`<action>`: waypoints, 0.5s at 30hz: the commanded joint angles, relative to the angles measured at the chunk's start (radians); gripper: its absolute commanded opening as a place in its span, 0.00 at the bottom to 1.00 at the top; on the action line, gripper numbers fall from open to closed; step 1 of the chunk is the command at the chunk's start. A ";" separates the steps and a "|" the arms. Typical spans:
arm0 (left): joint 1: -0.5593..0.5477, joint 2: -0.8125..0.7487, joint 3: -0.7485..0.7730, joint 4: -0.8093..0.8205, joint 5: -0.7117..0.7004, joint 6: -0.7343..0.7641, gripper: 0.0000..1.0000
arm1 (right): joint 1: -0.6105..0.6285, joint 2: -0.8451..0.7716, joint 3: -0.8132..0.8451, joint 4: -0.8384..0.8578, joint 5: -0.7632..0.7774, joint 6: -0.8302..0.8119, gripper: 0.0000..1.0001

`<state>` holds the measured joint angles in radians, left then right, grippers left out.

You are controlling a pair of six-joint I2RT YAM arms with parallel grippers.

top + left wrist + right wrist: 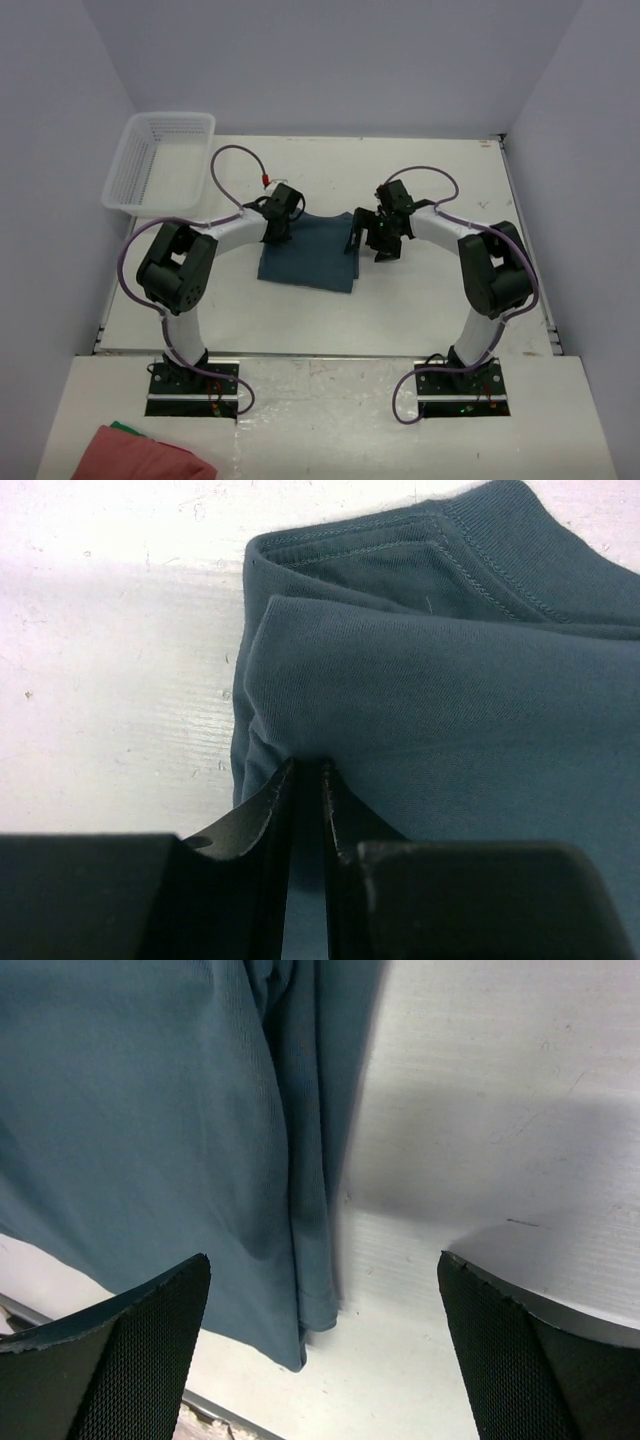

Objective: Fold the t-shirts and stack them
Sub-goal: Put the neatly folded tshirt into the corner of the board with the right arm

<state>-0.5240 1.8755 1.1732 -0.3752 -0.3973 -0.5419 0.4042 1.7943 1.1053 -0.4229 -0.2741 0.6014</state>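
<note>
Teal-blue t-shirt (308, 255) lies folded into a rough rectangle mid-table, between the two arms. White basket (160, 160) is well off at far left, not involved.

Left gripper (308, 768): jaws nearly together on the left edge of the folded stack, collar (470, 560) just ahead of the tips. I read blue cloth in the slit between the fingers, so a thin pinch, though I can't tell from the wrist view how many layers are in it.

Right gripper (325, 1300): jaws wide, holding nothing, hanging over the shirt's right edge. The layered edge runs between the pads, cloth under one, bare table (500, 1110) under the other.

My call for this step: drop the right straight down, catch every layer before closing, then lift both sides level so the fold doesn't skew.
</note>
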 commanded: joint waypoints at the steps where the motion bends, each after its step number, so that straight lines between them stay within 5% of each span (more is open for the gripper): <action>1: 0.015 0.016 -0.058 -0.013 0.008 -0.027 0.17 | 0.001 0.019 0.063 -0.033 0.035 -0.022 0.95; 15: 0.015 0.027 -0.040 -0.008 0.017 -0.013 0.17 | -0.007 0.060 0.051 -0.014 0.001 0.021 0.95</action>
<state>-0.5240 1.8683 1.1591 -0.3561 -0.3969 -0.5415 0.3981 1.8381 1.1568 -0.4519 -0.2737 0.6052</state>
